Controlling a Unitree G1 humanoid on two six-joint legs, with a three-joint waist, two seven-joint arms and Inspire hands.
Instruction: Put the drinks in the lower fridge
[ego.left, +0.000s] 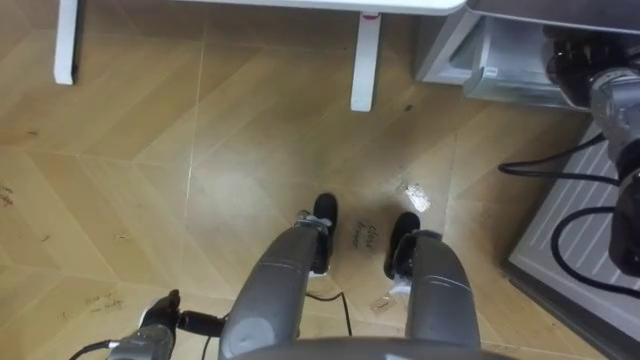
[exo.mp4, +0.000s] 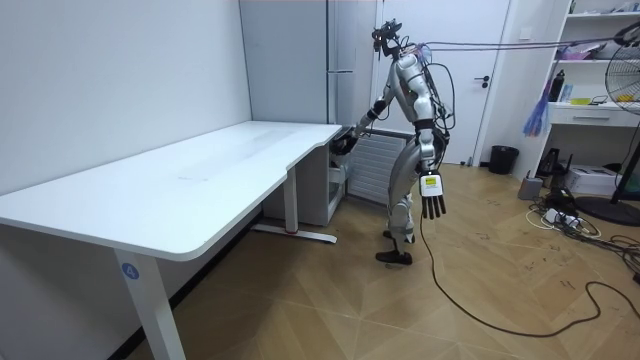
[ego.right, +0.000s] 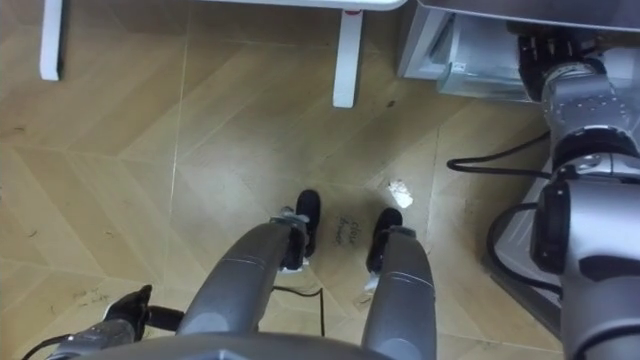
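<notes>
Robot: stands on the wood floor (ego.left: 250, 150) just in front of the lower fridge, feet side by side, its right arm stretched towards it.
Lower fridge (ego.left: 445, 55): a low grey box, the landmark for all that follows. Its front seems to stand open, with a pale bin showing inside.
Right hand (ego.left: 572, 62): a dark hand at the upper front edge of the lower fridge, touching it or very near it. I cannot tell how its fingers are set.
Left hand (exo.mp4: 432, 206): hangs at the robot's side, away from the lower fridge, with fingers straight, spread and pointing down. It holds nothing.
Counter (exo.mp4: 200, 180): a long white top whose rounded end reaches the lower fridge. Its edge runs away from there along the wall.
Counter leg (ego.left: 365, 60): a white post just beside the lower fridge's side wall, with a narrow gap between the two.
Ribbed panel (ego.left: 600, 190): pale, on the far side of the lower fridge from the counter leg, close to the robot's right foot.
Tall fridge (exo.mp4: 350, 50): rises just behind the lower fridge.
Paper scrap (ego.left: 415, 195): small and white, on the floor between the lower fridge and the robot's feet.
Moving room: a wide stretch of wood floor opens behind the robot, away from the lower fridge. A dark bin (exo.mp4: 503, 158) stands well apart by the far wall.
</notes>
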